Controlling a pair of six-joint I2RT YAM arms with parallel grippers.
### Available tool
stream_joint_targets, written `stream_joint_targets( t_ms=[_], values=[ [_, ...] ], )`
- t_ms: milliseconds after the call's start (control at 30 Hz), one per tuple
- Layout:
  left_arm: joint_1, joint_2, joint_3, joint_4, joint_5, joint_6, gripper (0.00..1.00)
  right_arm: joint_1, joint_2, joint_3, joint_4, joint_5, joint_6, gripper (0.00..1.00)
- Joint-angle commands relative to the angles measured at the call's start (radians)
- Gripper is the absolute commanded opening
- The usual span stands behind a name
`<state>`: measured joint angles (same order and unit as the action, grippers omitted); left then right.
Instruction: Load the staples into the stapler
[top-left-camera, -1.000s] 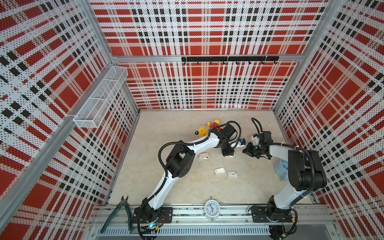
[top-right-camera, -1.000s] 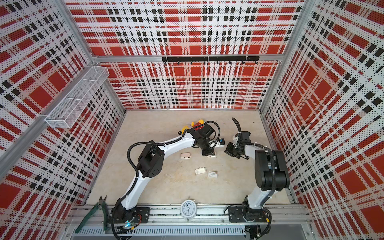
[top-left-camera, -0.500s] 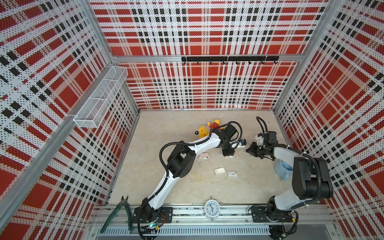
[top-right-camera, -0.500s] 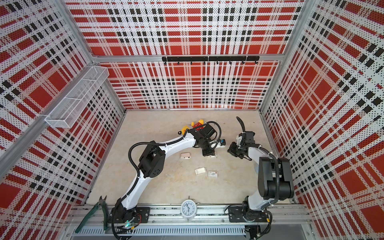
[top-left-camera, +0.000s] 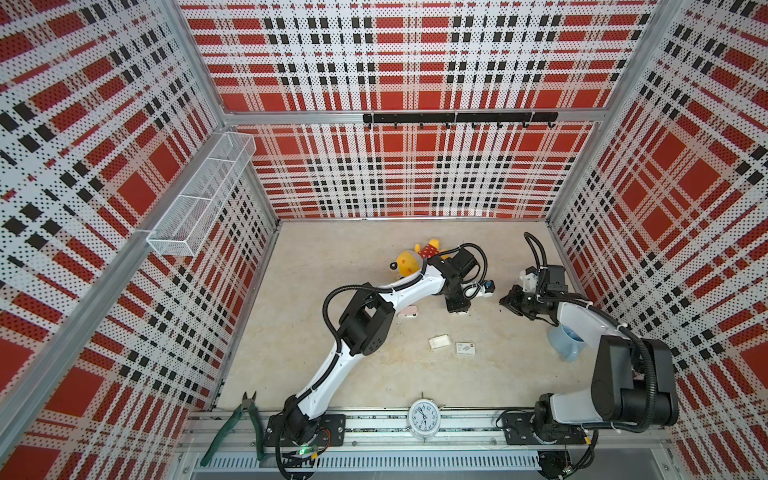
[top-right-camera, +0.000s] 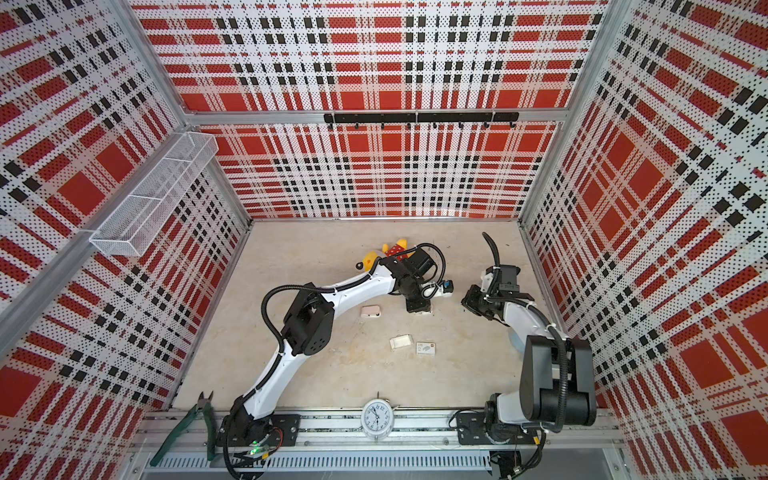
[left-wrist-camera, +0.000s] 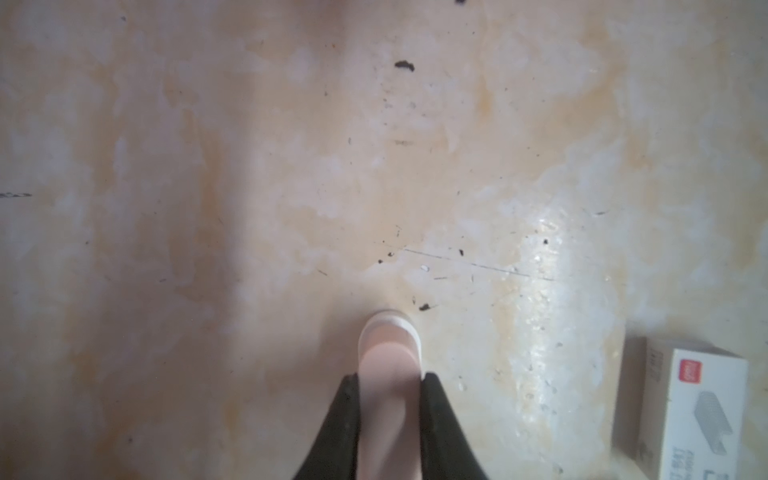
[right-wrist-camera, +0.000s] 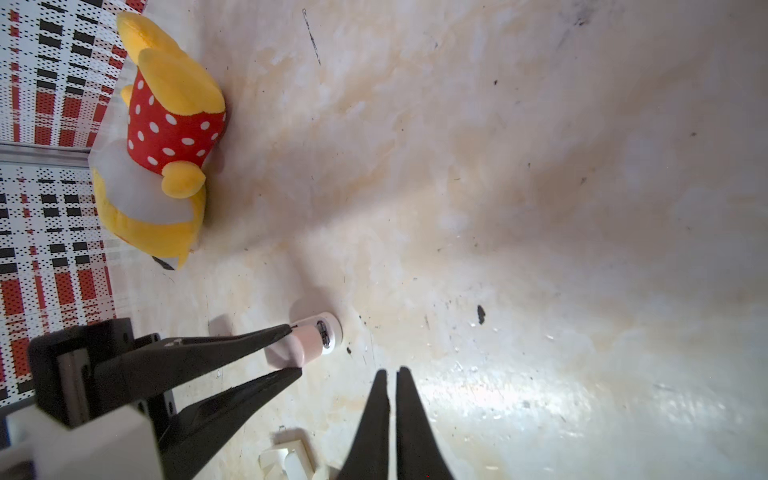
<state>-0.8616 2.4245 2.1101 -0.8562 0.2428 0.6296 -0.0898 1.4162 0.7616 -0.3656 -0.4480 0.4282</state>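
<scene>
A pink stapler (left-wrist-camera: 388, 345) lies flat on its base on the table, and my left gripper (left-wrist-camera: 390, 376) is shut on its sides. The right wrist view shows the same grip from the side: the left gripper (right-wrist-camera: 294, 349) pinches the stapler (right-wrist-camera: 316, 334), whose white end faces out. In both top views the left gripper (top-left-camera: 457, 309) (top-right-camera: 417, 309) points down at mid-table. My right gripper (right-wrist-camera: 390, 372) is shut with nothing between its fingers, and it hovers to the right of the left one (top-left-camera: 508, 300) (top-right-camera: 467, 301). The box of staples shows in the left wrist view and both top views.
The white box of staples with a grey print (top-left-camera: 465, 348) (left-wrist-camera: 698, 407) and an open white tray (top-left-camera: 439, 341) lie nearer the front. Another small pink item (top-left-camera: 407, 311) lies under the left arm. A yellow plush toy (top-left-camera: 409, 262), a blue cup (top-left-camera: 565, 340), a clock (top-left-camera: 423, 417) and pliers (top-left-camera: 241, 419) are around.
The right gripper has drawn back to the right, away from the left gripper, and its arm has swung toward the right wall. The left gripper has kept still with the stapler.
</scene>
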Motion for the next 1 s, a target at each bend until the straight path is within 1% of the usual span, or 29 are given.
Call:
stream_joint_targets(
  t_ms=[0, 267, 967],
  values=[
    [-0.008, 0.076, -0.002, -0.089, -0.055, 0.030, 0.18, -0.005, -0.029, -0.024, -0.007, 0.002, -0.028, 0.09],
    [-0.010, 0.066, 0.002, -0.093, -0.062, 0.029, 0.20, -0.008, -0.034, -0.039, 0.005, -0.009, -0.036, 0.09],
    [-0.002, -0.043, -0.008, -0.093, -0.058, 0.025, 0.26, -0.013, -0.014, -0.029, 0.025, -0.024, -0.039, 0.10]
  ],
)
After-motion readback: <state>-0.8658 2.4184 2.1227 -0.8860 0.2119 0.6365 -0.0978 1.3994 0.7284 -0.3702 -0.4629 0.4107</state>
